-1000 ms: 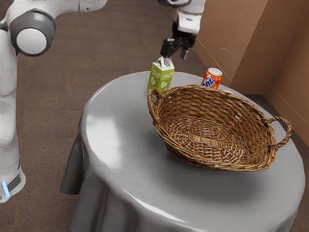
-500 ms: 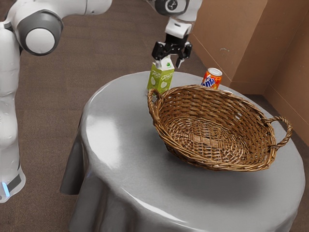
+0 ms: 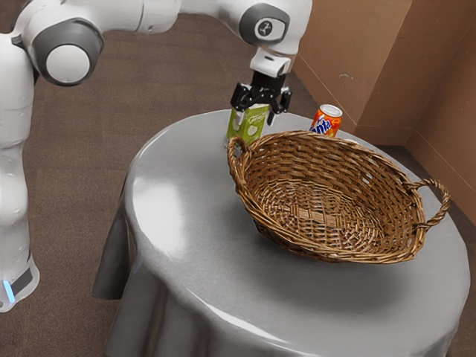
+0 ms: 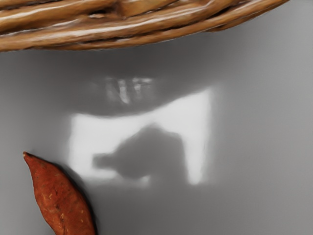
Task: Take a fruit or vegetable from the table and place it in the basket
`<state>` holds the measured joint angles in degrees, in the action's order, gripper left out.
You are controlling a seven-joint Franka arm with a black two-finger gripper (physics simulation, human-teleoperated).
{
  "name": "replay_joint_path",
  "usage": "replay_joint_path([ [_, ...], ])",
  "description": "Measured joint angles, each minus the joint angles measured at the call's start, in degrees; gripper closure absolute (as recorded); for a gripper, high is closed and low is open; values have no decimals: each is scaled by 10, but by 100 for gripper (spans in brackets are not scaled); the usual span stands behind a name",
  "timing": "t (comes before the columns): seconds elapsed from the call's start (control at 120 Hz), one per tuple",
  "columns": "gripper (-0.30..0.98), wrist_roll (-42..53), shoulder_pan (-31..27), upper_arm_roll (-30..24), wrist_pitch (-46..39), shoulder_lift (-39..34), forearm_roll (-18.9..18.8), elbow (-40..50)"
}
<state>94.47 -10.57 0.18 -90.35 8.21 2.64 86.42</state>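
Note:
Black gripper [image 3: 258,111] hangs low behind the basket's left end in the exterior view, in front of the green carton's top, its two fingers spread apart. The wicker basket [image 3: 327,216] stands upright on the grey table. In the wrist view a reddish-orange, pointed vegetable, like a sweet potato [image 4: 59,198], lies on the table near the hand, apart from the basket's woven side [image 4: 146,32]. Behind the basket and carton, the exterior view hides the vegetable.
A green carton [image 3: 248,126] stands at the table's far edge, right by the gripper. An orange Fanta can [image 3: 326,120] is behind the basket. The grey table [image 3: 175,245] extends in front of the basket and toward the exterior view's left.
My hand has come down and turned, so both fingers now show spread apart in the exterior view. The basket, carton and can have stayed put.

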Motion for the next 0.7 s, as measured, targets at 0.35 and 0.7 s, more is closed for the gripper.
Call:
replay_joint_path([
  [0.35,1,10,-11,1,-25,15,10,28],
  [0.7,1,-31,-32,1,-41,18,13,47],
])
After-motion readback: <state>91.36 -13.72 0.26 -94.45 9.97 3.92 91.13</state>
